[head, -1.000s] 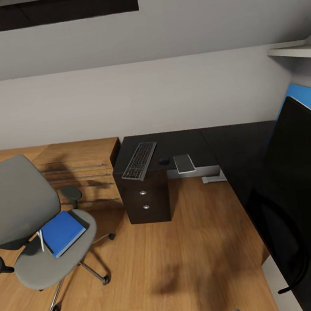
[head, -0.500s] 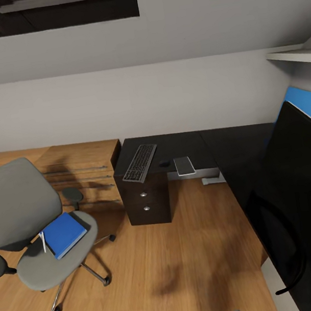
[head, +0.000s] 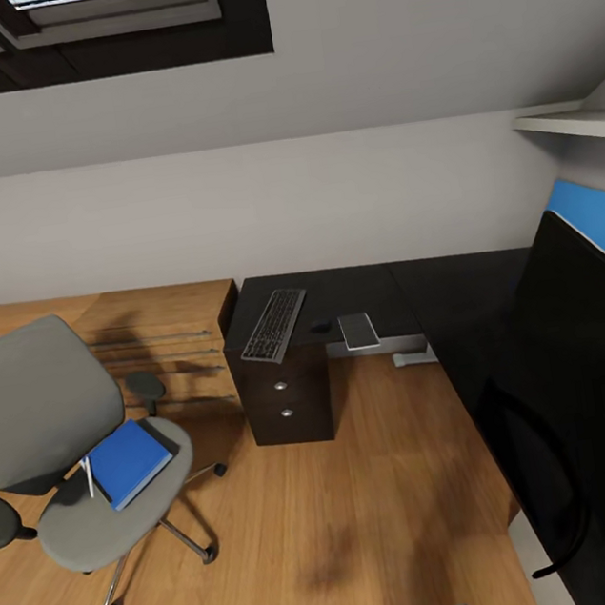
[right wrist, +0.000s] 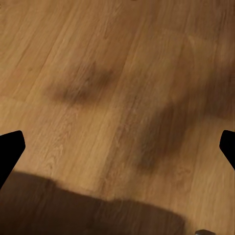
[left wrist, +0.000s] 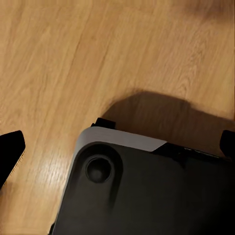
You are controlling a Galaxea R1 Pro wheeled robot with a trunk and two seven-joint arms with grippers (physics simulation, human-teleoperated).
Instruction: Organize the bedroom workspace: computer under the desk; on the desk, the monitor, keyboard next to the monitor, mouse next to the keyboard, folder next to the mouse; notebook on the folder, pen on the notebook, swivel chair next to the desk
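The grey swivel chair (head: 50, 424) stands on the floor at the left, away from the black-topped desk (head: 436, 293). On its seat lies the blue folder (head: 127, 459), and the thin white pen (head: 88, 475) rests at the folder's edge. On the desk's far wing, above the drawer unit (head: 287, 401), lies the keyboard (head: 274, 326). The small dark mouse (head: 320, 327) and the grey notebook (head: 358, 330) are beside it. The black monitor (head: 592, 377) looms at the right. The computer is out of view. My left gripper (left wrist: 117, 147) and right gripper (right wrist: 117, 149) are open over the wood floor.
A light-wood dresser (head: 168, 336) stands between the chair and the desk. A white shelf (head: 566, 121) hangs at the upper right above the desk's blue back panel (head: 598, 213). My own dark base (left wrist: 147, 196) shows in the left wrist view. Bare wooden floor (head: 351, 507) lies ahead.
The whole head view has slid downward as the camera tilted up, so more of the window shows at the top. Nothing on the chair or the desk has moved.
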